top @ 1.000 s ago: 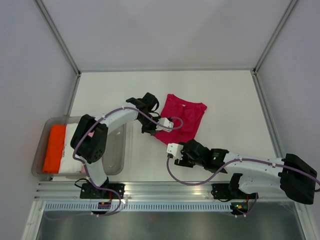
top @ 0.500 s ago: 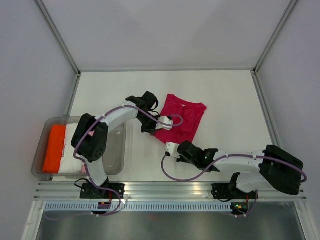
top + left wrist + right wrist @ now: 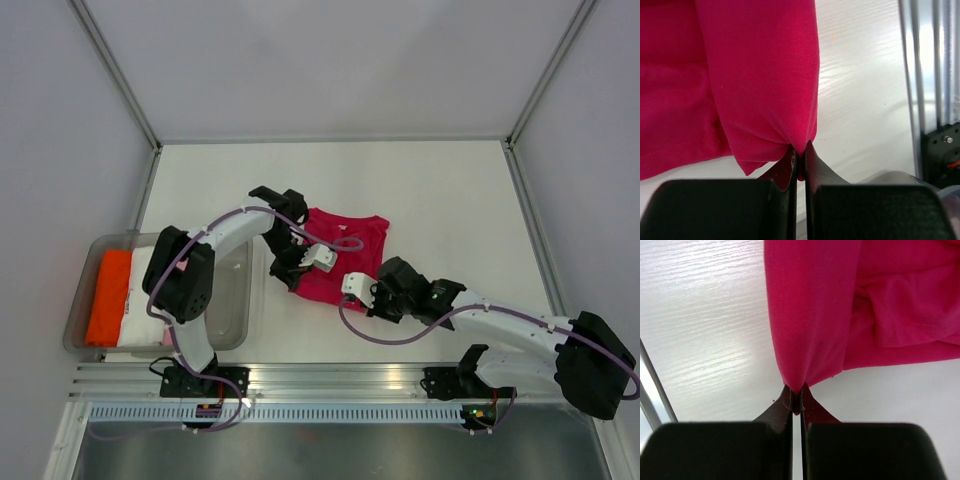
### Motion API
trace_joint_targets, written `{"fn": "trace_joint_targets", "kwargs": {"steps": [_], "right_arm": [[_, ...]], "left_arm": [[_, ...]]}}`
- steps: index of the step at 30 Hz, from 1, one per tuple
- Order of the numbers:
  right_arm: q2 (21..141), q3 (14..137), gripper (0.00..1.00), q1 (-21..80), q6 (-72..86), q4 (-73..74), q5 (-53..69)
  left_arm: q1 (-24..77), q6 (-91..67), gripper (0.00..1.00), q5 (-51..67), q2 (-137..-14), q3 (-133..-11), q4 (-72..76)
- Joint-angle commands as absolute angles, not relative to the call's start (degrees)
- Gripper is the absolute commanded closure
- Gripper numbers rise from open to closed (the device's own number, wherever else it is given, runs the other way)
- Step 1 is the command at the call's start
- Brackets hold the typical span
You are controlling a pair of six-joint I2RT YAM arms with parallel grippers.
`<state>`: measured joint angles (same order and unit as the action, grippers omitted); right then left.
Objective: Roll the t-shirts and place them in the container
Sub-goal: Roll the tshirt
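The deep magenta-red t-shirt (image 3: 345, 245) lies mostly flat in the middle of the white table. My left gripper (image 3: 298, 278) is at its near left corner, and in the left wrist view the left gripper (image 3: 800, 151) is shut on a pinched fold of the t-shirt (image 3: 765, 75). My right gripper (image 3: 378, 290) is at the near right edge. In the right wrist view the right gripper (image 3: 796, 392) is shut on a hanging fold of the t-shirt (image 3: 815, 315). Both pinched folds rise a little off the table.
A clear plastic bin (image 3: 240, 325) stands at the left near edge, holding a folded orange t-shirt (image 3: 110, 295) and a white t-shirt (image 3: 145, 290). Metal frame posts and pale walls bound the table. A rail (image 3: 330, 375) runs along the near edge.
The right gripper moved up to the shirt's near edge and shut on it. The left arm drew its corner nearer, and the shirt shifted left and nearer.
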<state>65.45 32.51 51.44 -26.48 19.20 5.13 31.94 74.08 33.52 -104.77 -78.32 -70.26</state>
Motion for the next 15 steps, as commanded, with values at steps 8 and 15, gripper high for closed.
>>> {"fn": "trace_joint_targets", "kwargs": {"steps": [8,15], "right_arm": [[75.1,39.7,1.0,39.4,-26.8,19.5,21.0],[79.5,42.3,0.99,30.4,-20.7,13.6,23.0]], "left_arm": [[27.0,75.5,0.98,39.8,-117.5,-92.7,-84.3],[23.2,72.3,0.98,38.8,-122.7,-97.6,-84.2]]}}
